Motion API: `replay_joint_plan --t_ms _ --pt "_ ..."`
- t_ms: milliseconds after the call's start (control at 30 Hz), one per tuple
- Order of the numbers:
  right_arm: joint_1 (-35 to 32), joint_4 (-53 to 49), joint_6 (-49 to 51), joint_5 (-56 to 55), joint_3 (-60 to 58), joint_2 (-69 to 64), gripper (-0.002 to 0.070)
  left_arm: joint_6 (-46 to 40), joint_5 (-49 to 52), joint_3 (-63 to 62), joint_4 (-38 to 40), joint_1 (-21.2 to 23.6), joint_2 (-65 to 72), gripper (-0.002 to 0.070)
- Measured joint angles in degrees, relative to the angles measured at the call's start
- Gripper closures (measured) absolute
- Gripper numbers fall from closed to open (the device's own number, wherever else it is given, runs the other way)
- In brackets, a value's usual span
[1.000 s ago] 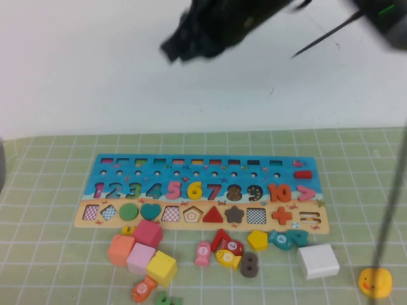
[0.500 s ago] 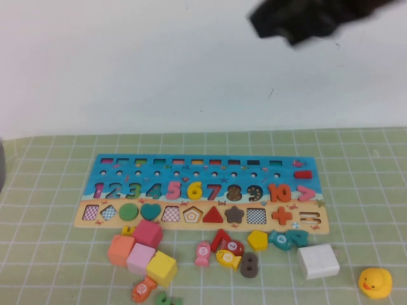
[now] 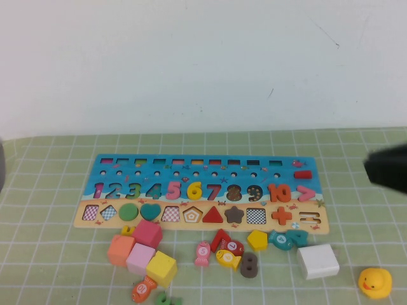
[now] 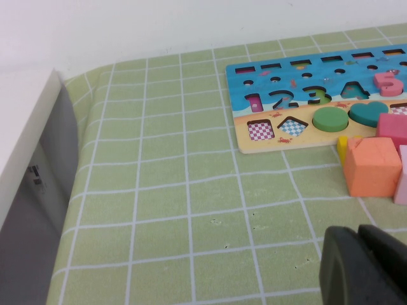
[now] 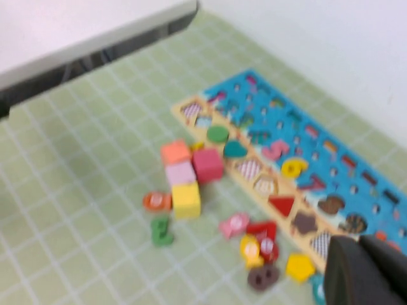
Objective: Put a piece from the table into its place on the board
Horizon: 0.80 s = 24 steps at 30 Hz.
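Presently, piece: the yellow numeral 6 [image 3: 194, 189] sits in the number row of the puzzle board [image 3: 105, 166], centre of the high view, between the pink 5 and the red 7; it appears seated.
Long axis: upright in the row, running toward the top of the frame.
Right gripper [image 5: 360, 254]: jaws closed, carrying nothing; the right arm [image 3: 389, 173] shows as a dark blur at the right edge.
Left gripper [image 4: 359, 244]: jaws together, empty, low over the cloth off the board's 1-2-3 end.
Bearing: the 6 lies leftward of the right arm, well apart.
Nearer arm: not determinable.
Judgement: placement looks complete.
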<state>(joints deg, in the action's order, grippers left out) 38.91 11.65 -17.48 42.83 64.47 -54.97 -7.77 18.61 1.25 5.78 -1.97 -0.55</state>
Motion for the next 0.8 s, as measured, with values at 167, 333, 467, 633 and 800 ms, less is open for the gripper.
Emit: replay_joint_plan --t_ms 167,333,467,633,800 --pt "0.0 -0.2 0.0 4.2 -5.5 5.3 0.0678 0.0 0.0 0.0 0.0 0.0 0.0 0.0676" --pt "0.0 -2.3 3.2 8.0 -11.5 9.2 0.0678 0.0 0.0 0.0 0.0 0.0 0.0 0.0676" --pt "0.0 -3.5 2.2 -4.9 -21.0 14.0 0.0678 0.0 0.0 0.0 0.0 0.0 0.0 0.0676" --pt "0.0 -4.9 1.6 -28.7 -36.6 19.8 0.0678 0.0 0.0 0.0 0.0 0.0 0.0 0.0676" --pt "0.0 -2.9 1.6 -50.2 -50.3 24.4 0.0678 0.0 0.0 0.0 0.0 0.0 0.0 0.0676"
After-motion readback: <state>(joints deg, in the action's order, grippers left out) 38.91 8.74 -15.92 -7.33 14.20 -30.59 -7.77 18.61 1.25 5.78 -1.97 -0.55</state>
